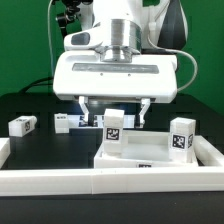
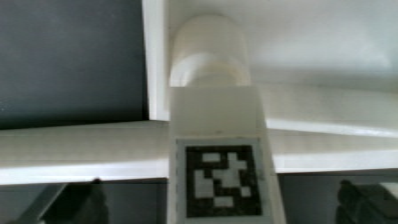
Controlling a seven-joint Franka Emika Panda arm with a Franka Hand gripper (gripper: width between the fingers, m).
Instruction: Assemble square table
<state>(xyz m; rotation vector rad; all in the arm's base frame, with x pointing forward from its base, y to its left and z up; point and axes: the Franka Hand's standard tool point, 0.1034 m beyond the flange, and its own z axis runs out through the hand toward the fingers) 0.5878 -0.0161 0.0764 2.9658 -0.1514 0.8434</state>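
Looks about halfway to me. The tabletop (image 1: 150,153) lies underside up at the near side of the desk (image 1: 40,145), toward the exterior view's right, tucked into the corner of the wall (image 1: 60,180). Two legs stand upright on it: the mid leg (image 1: 113,128) at its corner on the exterior view's left, and the right leg (image 1: 181,135) over by the exterior view's right edge. Can't tell from here if either one is screwed all the way home or just sitting in its hole. The tool (image 1: 118,108) hangs right over the mid leg, spread wide. In the wrist view both fingers (image 2: 71,200) sit well clear of that leg on either side, so it's pinching nothing. That leaves two legs to go, I'd say: the end leg (image 1: 22,124) and the inner leg (image 1: 65,122), both lying on the desk at the exterior view's left, apart from each other and from the tabletop. Nothing blocks those two. The fiddly bit will be the tabletop's remaining corners, since the wall hugs its near and right sides and the standing legs crowd the space the tool needs to come down.
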